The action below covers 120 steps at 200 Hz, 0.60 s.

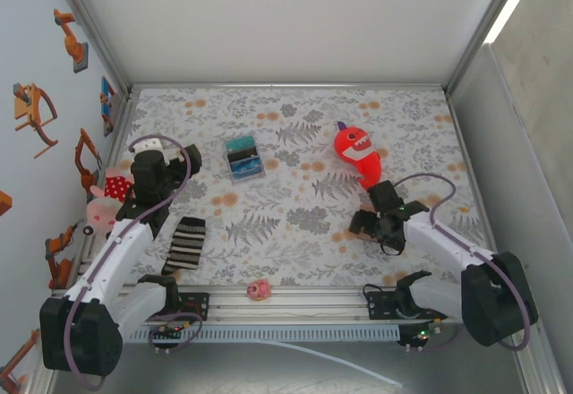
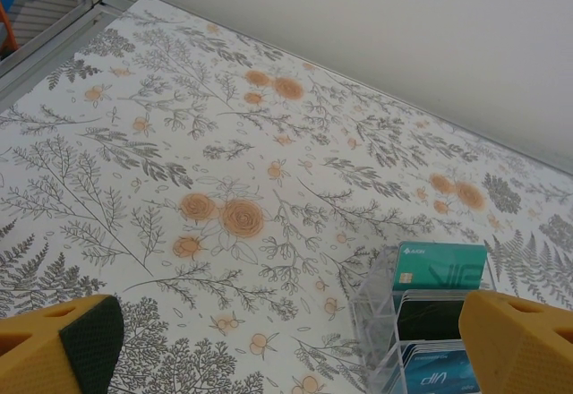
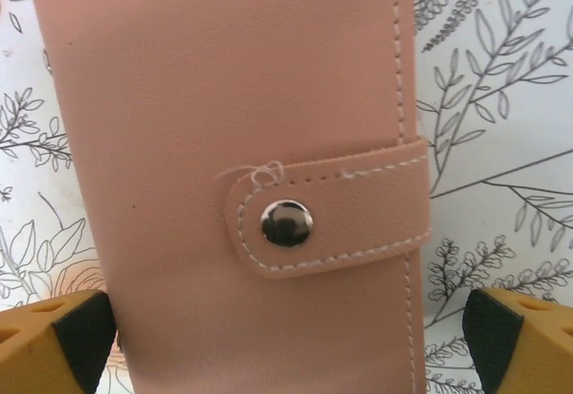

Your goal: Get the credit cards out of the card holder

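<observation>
Nearby, red plush [image 1: 355, 150] beside right hand [image 1: 377, 226], maybe touching.

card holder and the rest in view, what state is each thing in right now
card holder: closed, snap tab fastened
right gripper: open, one finger on either side of the card holder, not shut on it
left gripper: open, empty, above the table
card stand: upright, cards standing in its slots
striped sock: lying flat
red plush: lying on the table
</observation>
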Each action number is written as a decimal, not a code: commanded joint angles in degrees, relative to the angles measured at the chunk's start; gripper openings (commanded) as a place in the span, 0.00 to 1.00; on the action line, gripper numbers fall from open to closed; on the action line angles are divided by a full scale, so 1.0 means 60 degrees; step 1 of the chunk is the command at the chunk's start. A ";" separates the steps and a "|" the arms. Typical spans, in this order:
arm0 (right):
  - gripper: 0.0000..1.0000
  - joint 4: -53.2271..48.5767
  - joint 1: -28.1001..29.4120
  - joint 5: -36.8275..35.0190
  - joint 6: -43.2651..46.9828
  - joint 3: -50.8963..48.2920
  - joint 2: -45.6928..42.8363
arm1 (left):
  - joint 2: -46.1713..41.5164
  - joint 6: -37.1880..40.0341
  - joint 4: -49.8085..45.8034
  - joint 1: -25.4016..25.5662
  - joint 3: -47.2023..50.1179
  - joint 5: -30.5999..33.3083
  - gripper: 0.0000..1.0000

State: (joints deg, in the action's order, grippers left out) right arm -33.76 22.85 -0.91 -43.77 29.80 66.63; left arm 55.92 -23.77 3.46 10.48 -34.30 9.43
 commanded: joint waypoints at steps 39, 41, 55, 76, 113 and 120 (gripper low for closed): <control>0.96 0.0279 0.0457 -0.0727 -0.0117 0.0876 0.1161 | 0.0238 -0.0183 -0.0071 0.0026 -0.0472 0.0083 0.97; 0.96 0.0280 0.0455 -0.0724 -0.0114 0.0877 0.1186 | 0.0251 -0.0184 -0.0074 0.0026 -0.0466 0.0083 0.97; 0.92 0.0285 0.0491 -0.0728 -0.0131 0.0893 0.1344 | 0.0286 -0.0210 -0.0090 0.0026 -0.0510 0.0089 0.97; 0.87 0.0267 0.0577 -0.0655 -0.0158 0.0858 0.1498 | 0.0260 -0.0210 -0.0090 0.0028 -0.0537 0.0106 0.97; 0.76 0.0164 0.0873 -0.0684 -0.0151 0.0822 0.1580 | 0.0289 -0.0283 -0.0115 0.0026 -0.0652 0.0109 0.97; 0.74 0.0153 0.0963 -0.0709 -0.0105 0.0834 0.1574 | 0.0327 -0.0340 -0.0180 0.0026 -0.0694 0.0123 0.97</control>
State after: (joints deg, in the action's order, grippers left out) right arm -32.71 26.76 -5.98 -43.97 34.15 75.16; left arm 57.63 -24.38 2.96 10.48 -36.01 9.45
